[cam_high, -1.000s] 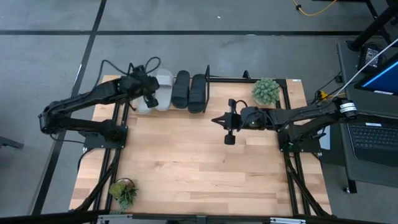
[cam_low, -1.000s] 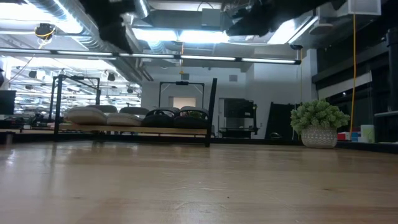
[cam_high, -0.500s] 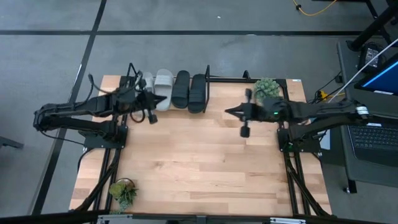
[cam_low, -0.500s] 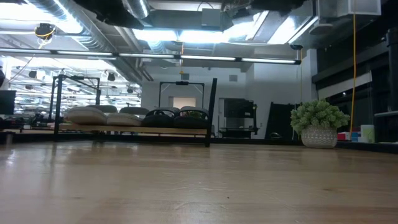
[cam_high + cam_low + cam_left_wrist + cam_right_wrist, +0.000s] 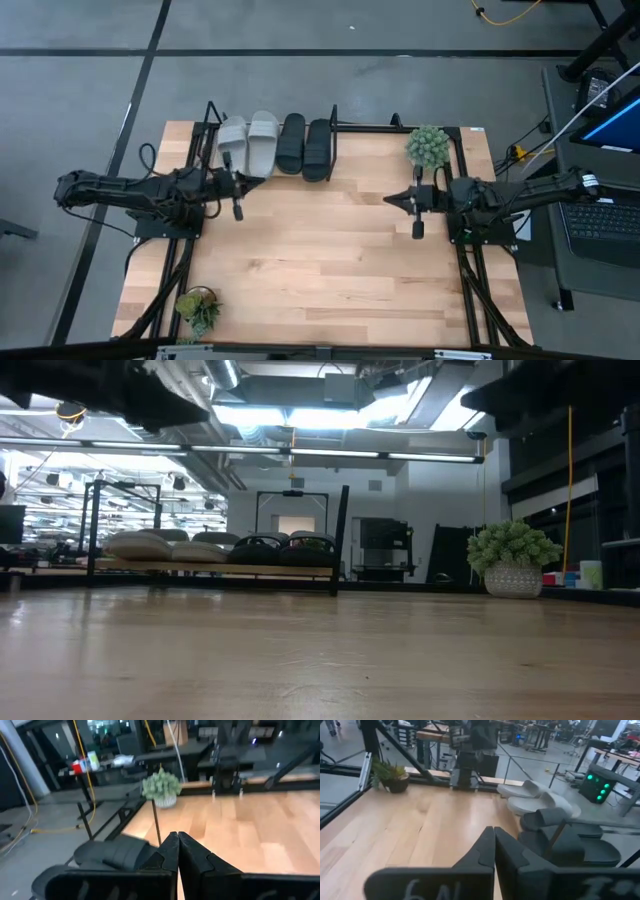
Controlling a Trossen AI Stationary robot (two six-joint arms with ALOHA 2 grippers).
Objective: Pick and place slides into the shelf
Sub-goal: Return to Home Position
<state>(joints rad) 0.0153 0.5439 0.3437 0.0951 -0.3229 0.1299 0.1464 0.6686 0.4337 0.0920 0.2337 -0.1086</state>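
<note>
Left gripper [image 5: 238, 208] and right gripper [image 5: 417, 228] have been drawn back from the rack toward their bases, fingers pressed together, nothing held. Farther back, all four slides [image 5: 275, 143] are lined up on the shelf [image 5: 334, 140]; placing is judged finished.

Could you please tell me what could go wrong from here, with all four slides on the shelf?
The left gripper, shut, hangs close in front of the shelf; a wide swing might clip its rods or nudge the grey slides. The right gripper, also shut, is near the potted plant and might brush it.
</note>
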